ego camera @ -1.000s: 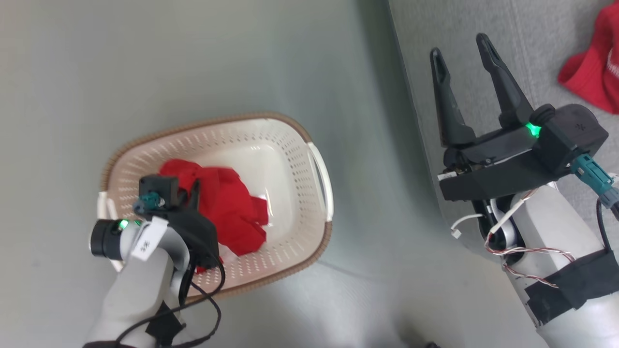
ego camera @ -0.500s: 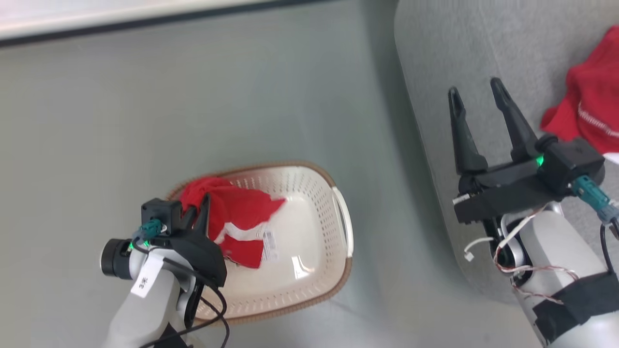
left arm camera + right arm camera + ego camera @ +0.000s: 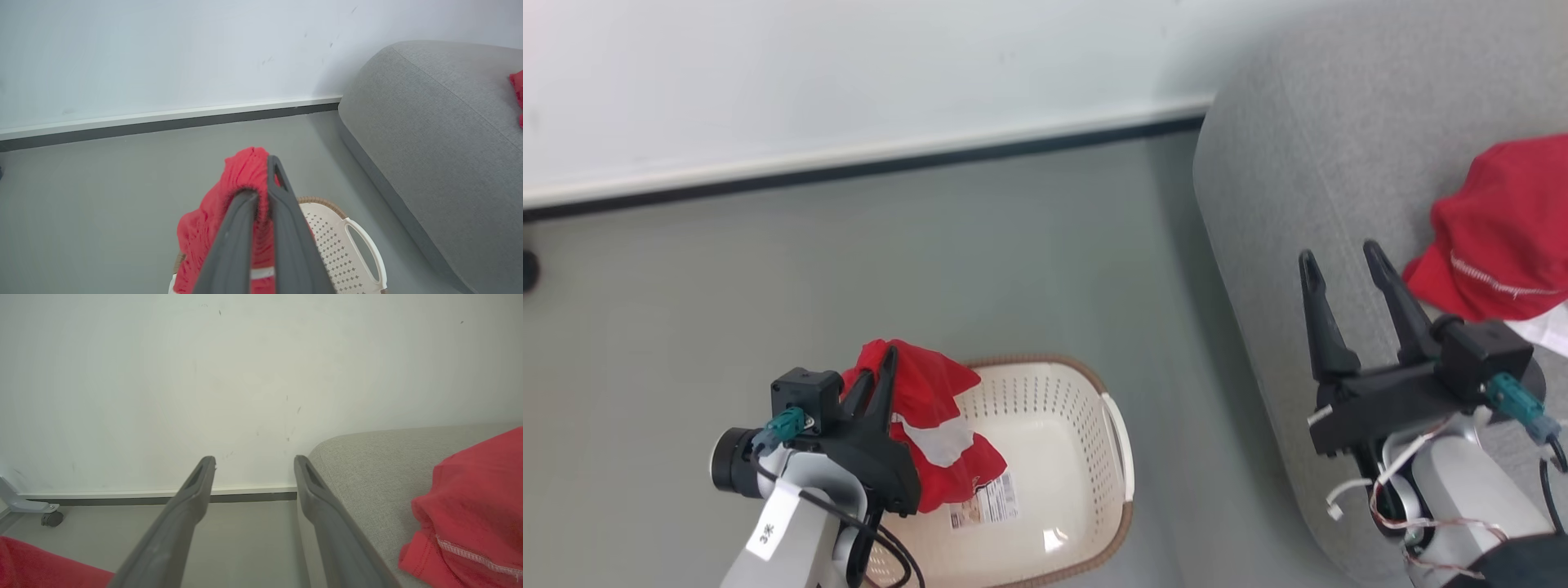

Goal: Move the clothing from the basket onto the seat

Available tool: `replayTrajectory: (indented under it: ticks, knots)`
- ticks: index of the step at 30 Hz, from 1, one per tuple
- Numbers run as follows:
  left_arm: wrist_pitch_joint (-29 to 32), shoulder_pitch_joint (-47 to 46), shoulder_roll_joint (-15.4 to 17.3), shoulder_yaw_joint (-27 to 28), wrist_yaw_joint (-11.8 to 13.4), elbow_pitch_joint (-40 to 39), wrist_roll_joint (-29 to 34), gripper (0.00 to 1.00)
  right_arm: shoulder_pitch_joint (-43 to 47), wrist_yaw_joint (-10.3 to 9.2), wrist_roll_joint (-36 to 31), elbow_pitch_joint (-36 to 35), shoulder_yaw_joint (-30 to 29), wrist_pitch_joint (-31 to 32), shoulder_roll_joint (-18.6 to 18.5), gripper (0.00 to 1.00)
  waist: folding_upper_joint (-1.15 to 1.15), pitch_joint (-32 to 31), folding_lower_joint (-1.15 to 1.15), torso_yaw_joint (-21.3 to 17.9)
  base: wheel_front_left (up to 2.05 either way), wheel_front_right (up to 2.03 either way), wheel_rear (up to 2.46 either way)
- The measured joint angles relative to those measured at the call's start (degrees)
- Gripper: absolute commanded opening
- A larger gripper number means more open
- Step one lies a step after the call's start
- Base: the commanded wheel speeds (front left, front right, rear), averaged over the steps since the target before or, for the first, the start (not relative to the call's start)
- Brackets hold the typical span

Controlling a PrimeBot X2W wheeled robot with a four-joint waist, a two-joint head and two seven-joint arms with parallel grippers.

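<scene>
My left gripper [image 3: 878, 363] is shut on a red garment [image 3: 935, 425] with white trim, which hangs lifted above the cream basket [image 3: 1086, 523] on the floor. In the left wrist view the red clothing [image 3: 241, 179] bunches around the closed gripper [image 3: 263, 179], with the basket [image 3: 347, 249] below. My right gripper [image 3: 1339, 255] stands open and empty over the left edge of the grey seat [image 3: 1307, 147]. A second red garment [image 3: 1494, 229] lies on the seat at right, also seen as red fabric [image 3: 474, 506] in the right wrist view beside the open gripper [image 3: 253, 461].
A white wall with a dark baseboard [image 3: 849, 167] runs behind the grey floor. A caster wheel [image 3: 51, 518] of some frame stands by the wall at left. The seat's rounded end [image 3: 408, 102] rises just right of the basket.
My left gripper has lifted the red garment up out of the basket. The head camera has tilted up, bringing the wall into view; the right gripper stays open.
</scene>
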Motion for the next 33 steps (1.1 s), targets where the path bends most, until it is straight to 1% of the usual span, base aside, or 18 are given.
replayTrajectory:
  ticks: [4,15,24,25,33]
  knots:
    - [0.0,0.8,0.0,0.0,-0.4,-2.3,0.0,0.00,1.6,-0.01,0.0,0.0,0.0,0.0,-0.5,1.00,0.00,-2.0,0.00,0.3,0.00,0.00,0.00]
    - [0.0,3.1,-0.1,-0.1,-0.3,-11.4,0.0,0.00,4.8,-0.01,0.6,0.5,0.1,1.1,-1.6,1.00,0.00,-7.4,0.00,1.6,0.00,0.00,0.00]
    - [0.0,4.9,0.0,0.7,0.8,-19.5,0.0,0.00,7.2,-0.01,1.4,0.9,0.4,2.1,-1.5,1.00,0.01,-10.6,0.00,1.9,0.00,0.00,0.00]
    - [0.0,4.9,0.1,0.9,1.2,-20.2,0.0,0.00,7.3,0.00,1.5,0.9,0.6,2.1,-1.5,1.00,0.01,-10.9,0.00,1.9,0.00,0.00,0.00]
    - [-0.1,6.3,0.3,0.5,1.6,-26.3,0.1,0.00,9.5,0.05,1.7,0.7,1.0,3.1,-1.6,1.00,0.01,-12.9,0.00,1.9,0.00,0.00,0.00]
